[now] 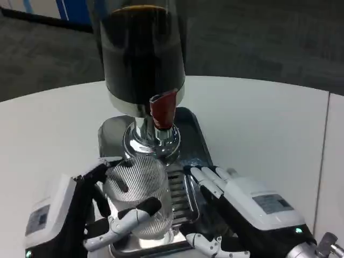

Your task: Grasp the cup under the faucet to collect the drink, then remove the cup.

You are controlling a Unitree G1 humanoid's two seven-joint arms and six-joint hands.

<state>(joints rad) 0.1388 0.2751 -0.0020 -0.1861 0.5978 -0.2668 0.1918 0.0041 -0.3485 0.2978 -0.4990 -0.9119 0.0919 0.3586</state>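
Nearest me, my left robot hand [102, 209] grips the cup [138, 196]: its fingers curl around the ribbed, clear wall, one black-tipped finger [142, 208] crossing the front and others wrapping the far left side. The cup stands upright in that grip, over the slotted grate [180, 194] of the drip tray [194, 141].

My right robot hand [231, 201] lies just right of the cup, above the right part of the tray. Its fingers [207, 180] stretch forward, side by side, with nothing in them, and its thumb [207, 244] juts out low toward the left robot hand. Its fingers do not touch the cup; there is a gap between them and it.

Just beyond the left robot hand, above the cup's far rim, sits the chrome base [150, 141] of the dispenser, and the red faucet [163, 112] sits above it, slightly beyond and right of the cup's middle. I cannot see any drink running from it, nor make out a level inside the cup.

Farther still rises the dispenser tank [142, 51], dark with drink. The white counter [258, 118] spreads beyond both robot hands.
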